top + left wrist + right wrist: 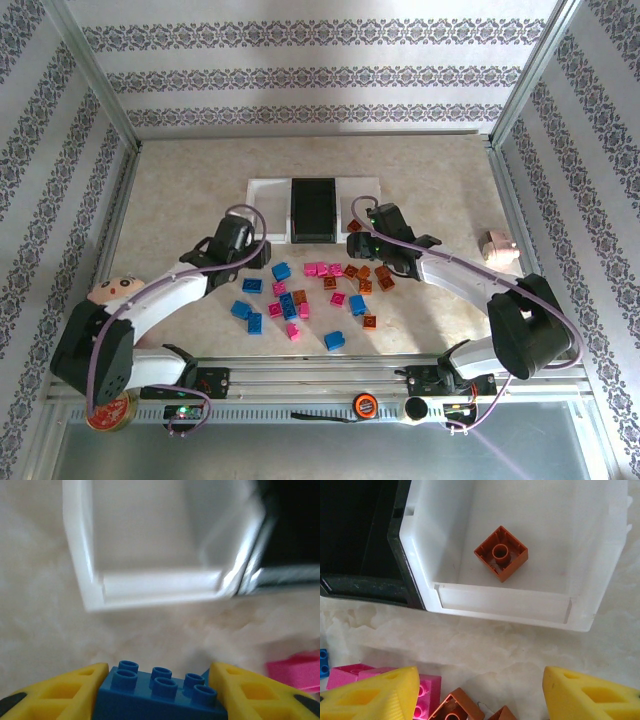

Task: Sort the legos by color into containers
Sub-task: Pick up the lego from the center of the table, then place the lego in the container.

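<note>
Top external view shows three shallow rectangular plastic trays joined in a row in the middle of the beige marbled surface [200,170]: a left white tray [265,190], a black tray [313,210] between, and a right white tray [355,188]. On the near side of the row, small studded plastic bricks [310,295] in blue, magenta-pink and orange-brown lie scattered on the surface, the blue ones more to the left and the orange-brown ones more to the right. The left hand [262,255] is near the front of the left white tray. The right hand [358,242] is at the front edge of the right white tray. A pale pink toy pig [498,245] lies far to the right, and a round red tin [110,412] sits at the near left corner.

Left wrist view shows the yellow fingers [65,692] clamped on a blue studded brick [160,695], one finger on each side. The left white tray is just ahead.

Right wrist view shows the right fingers [375,695] wide apart over the surface, just in front of the right white tray. One orange-brown square brick [501,553] lies inside this tray with its hollow side up, turned at an angle to the walls.
</note>
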Controlling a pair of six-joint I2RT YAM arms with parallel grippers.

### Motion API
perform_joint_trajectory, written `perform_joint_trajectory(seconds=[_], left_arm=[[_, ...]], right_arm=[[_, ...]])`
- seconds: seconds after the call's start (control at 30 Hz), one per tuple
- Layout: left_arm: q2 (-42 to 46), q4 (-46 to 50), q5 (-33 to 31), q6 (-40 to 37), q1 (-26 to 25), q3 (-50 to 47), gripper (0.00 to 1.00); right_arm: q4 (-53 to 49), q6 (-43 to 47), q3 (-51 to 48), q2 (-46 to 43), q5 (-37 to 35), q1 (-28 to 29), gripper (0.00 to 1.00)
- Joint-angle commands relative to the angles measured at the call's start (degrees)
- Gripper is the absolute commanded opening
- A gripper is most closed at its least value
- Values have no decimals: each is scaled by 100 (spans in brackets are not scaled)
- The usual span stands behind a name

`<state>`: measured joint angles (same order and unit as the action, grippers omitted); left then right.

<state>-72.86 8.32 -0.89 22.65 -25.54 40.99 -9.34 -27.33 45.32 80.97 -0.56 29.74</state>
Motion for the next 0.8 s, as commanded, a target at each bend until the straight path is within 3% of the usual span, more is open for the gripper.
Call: perform_joint_trajectory(seconds=[0.0,0.17,0.4,0.57,0.77], left_arm=[[-93,147,180,-123,-71,689,46],[-1169,-174,563,-32,-167,1704,45],[-2995,23,574,-76,-440,3433,44],[-3813,240,518,-71,-438,4126,44],[-4012,157,715,137,-443,4395,67]], right_arm=[[117,-165,-124,-147,3,-47,67],[92,-234,-313,-319,-72,-53,67],[-101,-270,-641,-847,-249,-56,67],[-271,-288,-822,-1292,-289,-56,68],[-489,-268,-941,-1764,-349,-82,70]])
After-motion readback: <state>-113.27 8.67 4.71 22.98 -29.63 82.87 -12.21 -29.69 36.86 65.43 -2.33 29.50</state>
